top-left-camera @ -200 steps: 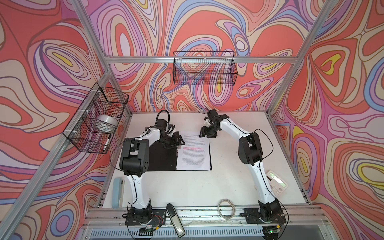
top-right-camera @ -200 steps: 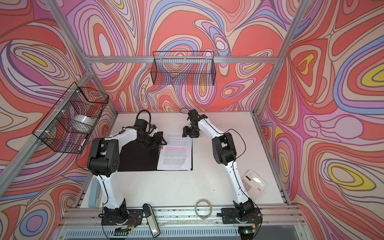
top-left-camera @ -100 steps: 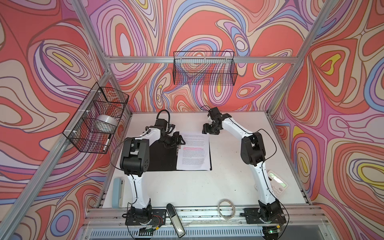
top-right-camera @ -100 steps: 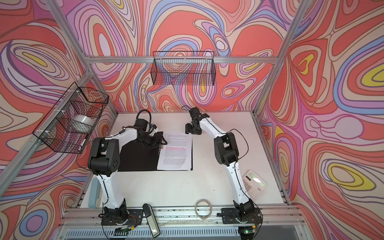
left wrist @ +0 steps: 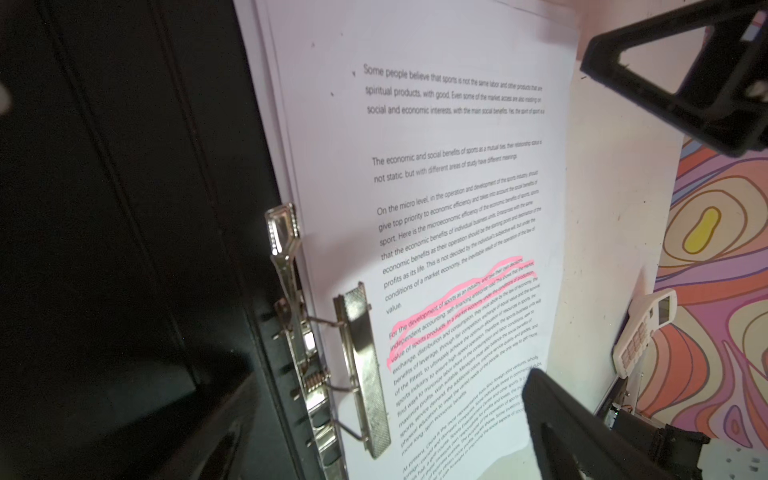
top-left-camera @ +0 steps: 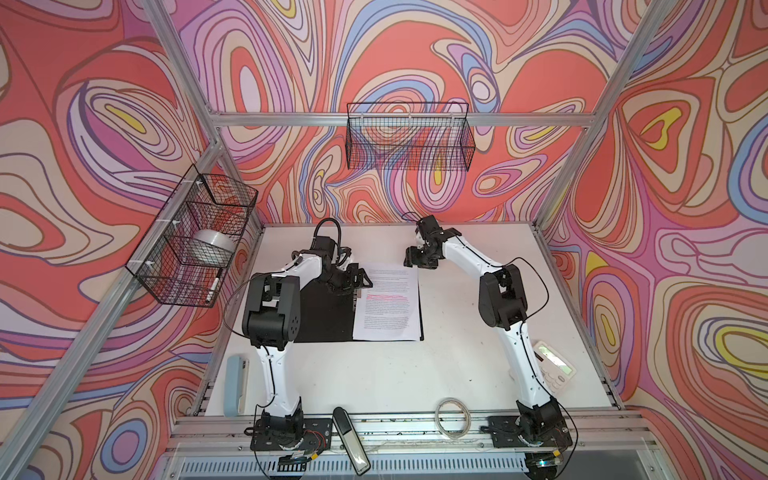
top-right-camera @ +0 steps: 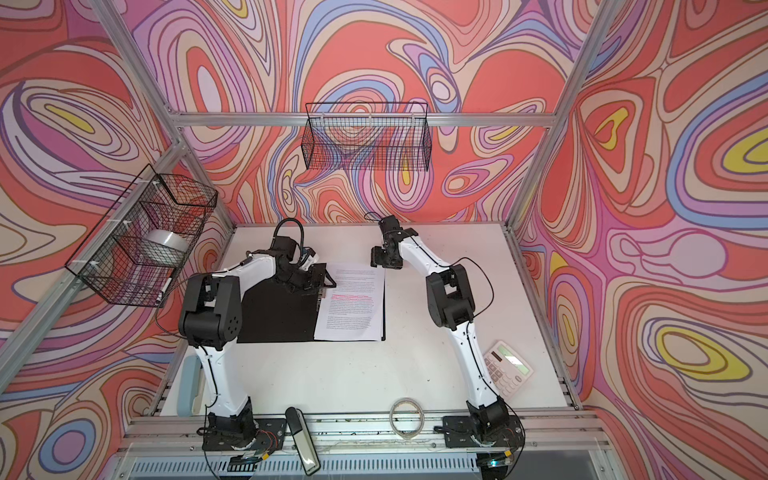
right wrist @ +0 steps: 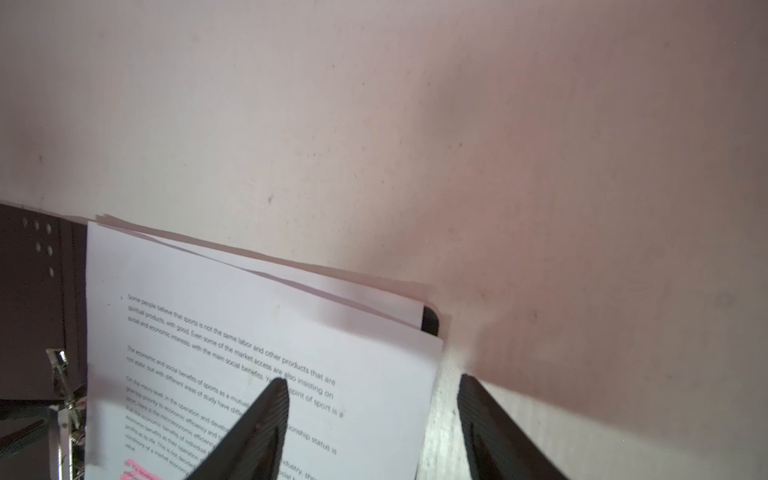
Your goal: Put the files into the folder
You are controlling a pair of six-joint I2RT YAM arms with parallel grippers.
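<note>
The white table (top-left-camera: 374, 374) carried the open folder (top-left-camera: 324, 316), black inside up, lying where it had lain a second before. The files (top-left-camera: 388, 303) rested on the folder's right half with the pink-marked sheet on top. The stack was slightly fanned at the folder's far edge, and it too had not shifted.

The left gripper (top-left-camera: 360, 281) stayed above the folder's spine near its far end, its fingers spread to their widest and gripping nothing. The right gripper (top-left-camera: 411, 261) had kept to the folder's far right corner, only turning and shifting a little over that second. Its fingers stood partly apart and empty.

In the left wrist view the printed sheet filled the space between the two wide fingers (left wrist: 685, 83). Whether either touched it could not be told. In the right wrist view one finger (right wrist: 266, 415) hung over the top sheet and the other over bare table just past it, so the sheet's edge ran between them, and contact was again unclear. The metal clip (left wrist: 361, 374) on the folder's spine sat over the files' inner margin.
</note>
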